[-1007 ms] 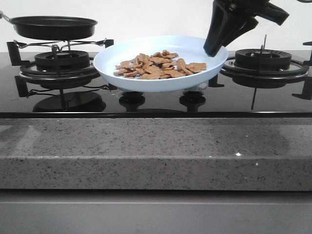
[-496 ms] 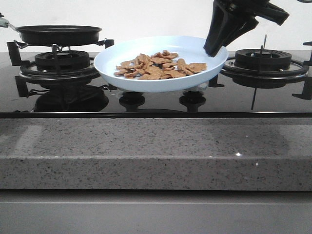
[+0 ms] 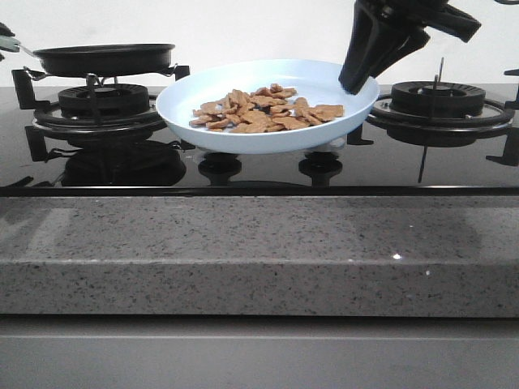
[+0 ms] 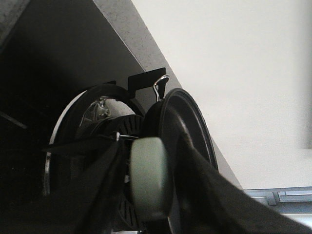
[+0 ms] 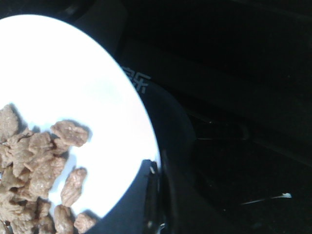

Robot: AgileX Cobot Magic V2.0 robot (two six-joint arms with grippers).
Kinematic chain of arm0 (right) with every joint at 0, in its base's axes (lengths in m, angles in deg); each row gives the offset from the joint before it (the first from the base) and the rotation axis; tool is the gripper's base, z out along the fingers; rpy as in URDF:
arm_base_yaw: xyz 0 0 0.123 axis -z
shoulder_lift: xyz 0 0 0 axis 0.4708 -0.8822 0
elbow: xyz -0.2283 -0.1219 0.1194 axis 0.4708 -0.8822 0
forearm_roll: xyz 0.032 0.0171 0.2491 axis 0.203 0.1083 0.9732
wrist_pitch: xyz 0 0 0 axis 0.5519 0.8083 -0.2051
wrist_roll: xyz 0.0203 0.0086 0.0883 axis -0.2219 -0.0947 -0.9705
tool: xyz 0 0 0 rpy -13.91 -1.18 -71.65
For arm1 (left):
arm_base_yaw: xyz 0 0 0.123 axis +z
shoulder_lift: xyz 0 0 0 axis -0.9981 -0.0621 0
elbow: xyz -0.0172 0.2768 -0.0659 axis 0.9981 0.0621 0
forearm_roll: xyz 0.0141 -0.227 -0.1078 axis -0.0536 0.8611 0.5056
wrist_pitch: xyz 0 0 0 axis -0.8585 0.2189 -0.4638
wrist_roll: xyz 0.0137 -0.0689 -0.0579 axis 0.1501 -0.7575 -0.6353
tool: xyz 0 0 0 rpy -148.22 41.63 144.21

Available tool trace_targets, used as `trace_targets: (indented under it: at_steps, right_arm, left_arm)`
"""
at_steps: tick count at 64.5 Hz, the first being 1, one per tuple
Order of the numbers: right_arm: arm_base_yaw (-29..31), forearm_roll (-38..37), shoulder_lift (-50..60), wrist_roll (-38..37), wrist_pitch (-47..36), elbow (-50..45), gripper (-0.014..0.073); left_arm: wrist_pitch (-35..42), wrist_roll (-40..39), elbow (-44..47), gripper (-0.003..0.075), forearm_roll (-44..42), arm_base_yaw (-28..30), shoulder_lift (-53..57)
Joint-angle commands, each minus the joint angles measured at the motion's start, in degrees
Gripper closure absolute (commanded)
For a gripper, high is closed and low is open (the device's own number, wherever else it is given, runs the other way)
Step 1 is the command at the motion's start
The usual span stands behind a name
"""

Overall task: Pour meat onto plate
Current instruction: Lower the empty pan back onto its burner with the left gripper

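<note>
The pale blue plate is at the middle of the hob, just over the two knobs. The meat lies heaped in it, orange-brown pieces. My right gripper is shut on the plate's right rim; the right wrist view shows the plate, the meat and the gripper pinching the rim. The black frying pan rests level on the left burner. My left gripper is opening around its grey-green handle, and the pan shows beyond it. The pan looks empty.
The left burner with its pan support is under the pan. The right burner stands behind my right gripper. Two knobs are below the plate. A grey stone counter edge runs along the front.
The pan has come down and a little to the right, onto the left burner. The plate, the meat and my right gripper have not moved.
</note>
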Motion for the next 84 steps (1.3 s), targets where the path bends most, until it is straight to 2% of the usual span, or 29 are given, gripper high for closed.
trace_targets:
  at_steps: [1,7,33,40,55,72,78,84]
  right_arm:
    - [0.2,2.0,3.1,0.4,-2.0,1.2,0.0654]
    - [0.2,2.0,3.1,0.4,-2.0,1.2,0.0654]
    - [0.2,2.0,3.1,0.4,-2.0,1.2,0.0654]
    - [0.2,2.0,3.1,0.4,-2.0,1.2,0.0654]
    - [0.2,2.0,3.1,0.4,-2.0,1.2,0.0654]
    - [0.2,2.0,3.1,0.4,-2.0,1.2,0.0654]
    - [0.2,2.0,3.1,0.4,-2.0,1.2,0.0654]
    - [0.2,2.0,3.1,0.4,-2.0,1.2,0.0654]
  left_arm:
    - [-2.9,-0.2,-1.7,0.0335,2.3,-0.3,3.0]
    - [-4.0,-0.2,-1.8,0.0286,0.1,-0.3,3.0]
    - [-14.6,-0.2,-1.8,0.0307,-10.0,-0.3,3.2]
    - [-16.0,-0.4,-1.8,0.0398,-10.2,-0.3,3.2]
    - [-18.6,-0.4,-1.8,0.0744,-10.2,-0.3,4.2]
    - [-17.6,2.4,0.7,0.0741,-11.6,-0.7,11.0]
    - [-11.8,4.0,4.4,0.0741,-14.4,-1.7,17.1]
    - [-1.5,4.6,9.4,0.0741,-20.1,-3.7,24.2]
